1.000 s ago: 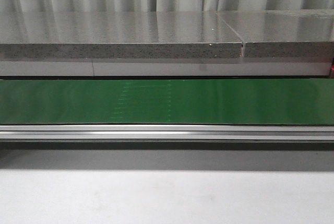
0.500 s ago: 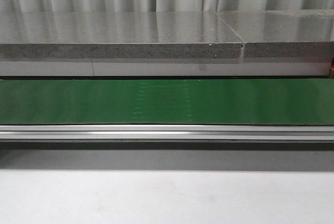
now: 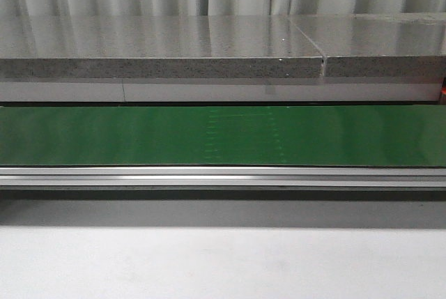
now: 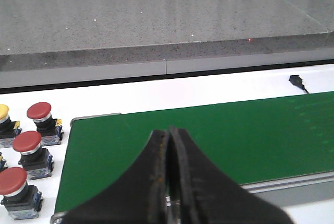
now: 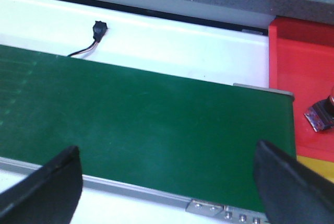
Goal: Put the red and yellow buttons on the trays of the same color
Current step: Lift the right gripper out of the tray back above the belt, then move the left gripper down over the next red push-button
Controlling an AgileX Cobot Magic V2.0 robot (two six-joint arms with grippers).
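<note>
Three red buttons (image 4: 27,142) stand on the white table beside the end of the green belt (image 4: 209,135), and a yellow button (image 4: 2,112) is cut off at the picture's edge. My left gripper (image 4: 168,131) is shut and empty over that belt end. At the belt's other end my right gripper (image 5: 167,182) is open and empty. Beside it lies the red tray (image 5: 300,62), holding a button whose red cap is partly out of view. A yellow strip (image 5: 315,167), perhaps the yellow tray, shows below it. The front view shows no gripper, only a sliver of something red, likely the red tray, at its right edge.
The green belt (image 3: 223,135) runs across the front view with an aluminium rail (image 3: 223,175) in front and a grey stone slab (image 3: 160,44) behind. A small black cable plug (image 5: 98,27) lies on the white table behind the belt.
A faint dotted patch on the belt has shifted to the right in the front view. Nothing else there differs.
</note>
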